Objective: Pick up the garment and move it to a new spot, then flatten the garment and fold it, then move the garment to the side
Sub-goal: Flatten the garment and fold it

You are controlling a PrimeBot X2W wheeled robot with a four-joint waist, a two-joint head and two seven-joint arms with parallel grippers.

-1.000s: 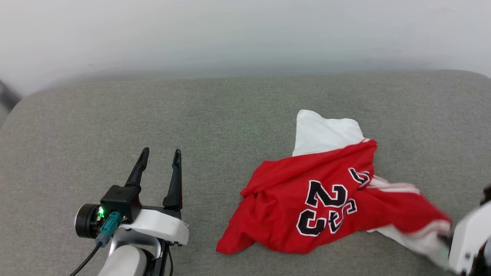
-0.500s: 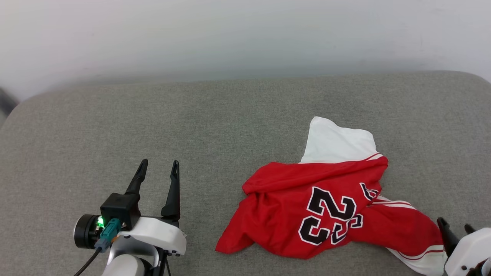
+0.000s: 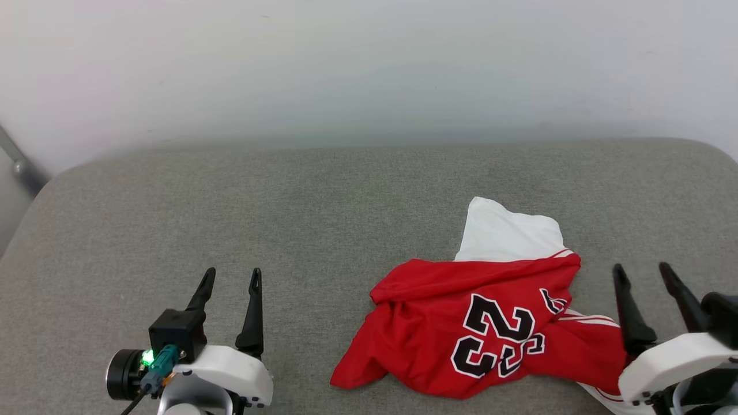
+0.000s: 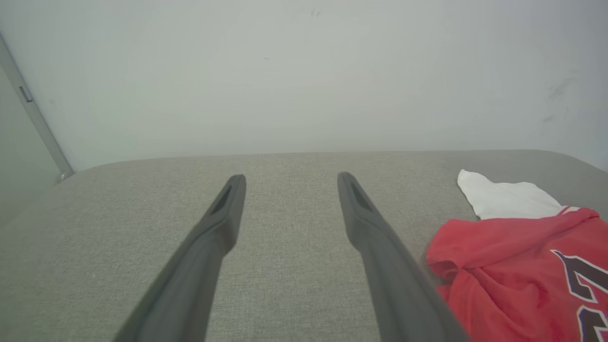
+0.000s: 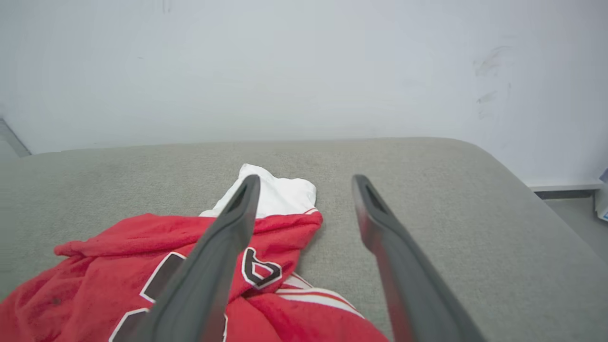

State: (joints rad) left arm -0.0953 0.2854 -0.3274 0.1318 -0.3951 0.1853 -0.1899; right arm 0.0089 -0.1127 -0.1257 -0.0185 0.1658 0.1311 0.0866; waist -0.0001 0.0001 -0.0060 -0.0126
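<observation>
— While both grippers stand open and empty, which step applies?

— Flattening, by judgement. The garment (image 3: pixel 473 311) lies crumpled on the worktop (image 3: pixel 288 219), just left of the right gripper (image 3: pixel 641 268) and well to the right of the left gripper (image 3: pixel 230 274). No cloth sits between either pair of fingers.

— Recommended procedure?

— 1. Assign one edge per gripper: the red hem corner (image 3: pixel 346 377), nearest the left gripper, and the striped sleeve (image 3: pixel 599 396) beside the right gripper's base.
2. Pinch a single layer only; a doubled fold will carry its crease along.
3. Draw the two holds apart evenly, low over the worktop, until the number panel (image 3: pixel 496 334) lies flat.

— What cannot be confirmed?

— The striped sleeve runs behind the right gripper's housing and off the bottom edge, so its end is cut off. The collar cannot be located. Lettering beside the number is folded into a crease and is illegible. Whether the upper face is front or back cannot be told. The white sleeve (image 3: pixel 507 236) ahead of the right gripper appears free.
</observation>
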